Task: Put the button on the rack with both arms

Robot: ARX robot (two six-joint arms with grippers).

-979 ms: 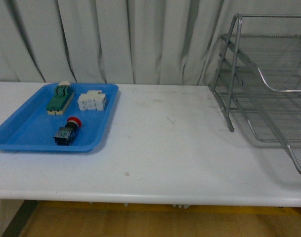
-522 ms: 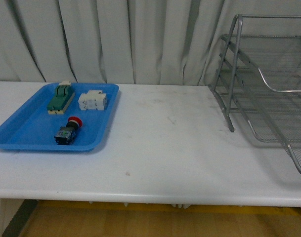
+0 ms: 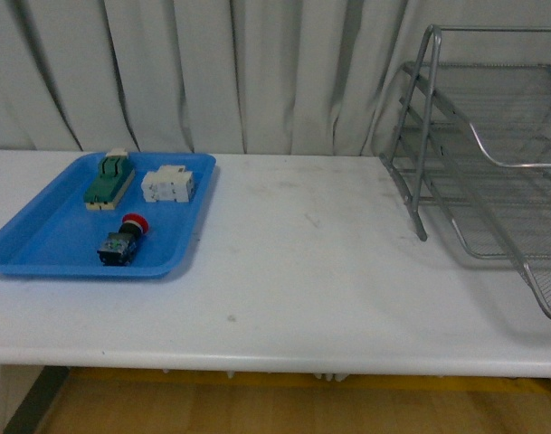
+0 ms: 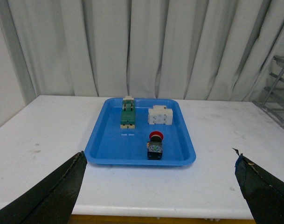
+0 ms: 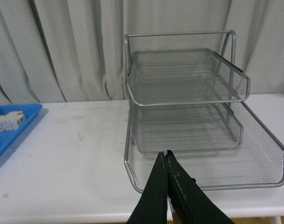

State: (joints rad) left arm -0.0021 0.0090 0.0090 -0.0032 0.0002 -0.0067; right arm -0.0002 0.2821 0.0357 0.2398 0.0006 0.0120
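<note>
- The button point(image 3: 123, 242) is laid on its side in the blue tray point(image 3: 49, 237) at the left of the worktop point(image 3: 302, 280), near the tray's front rim, where it is easily reached.
- The left tool point(image 4: 159, 155) is held short of the tray with its fingers spread wide, seemingly readied for a pick.
- The rack point(image 3: 492, 163), of 3 tiers, is stood at the right, well apart from the tray, so a handover is probably called for.
- The right tool point(image 5: 166, 156) is held before the rack, fingers pressed together, with nothing gripped.
</note>
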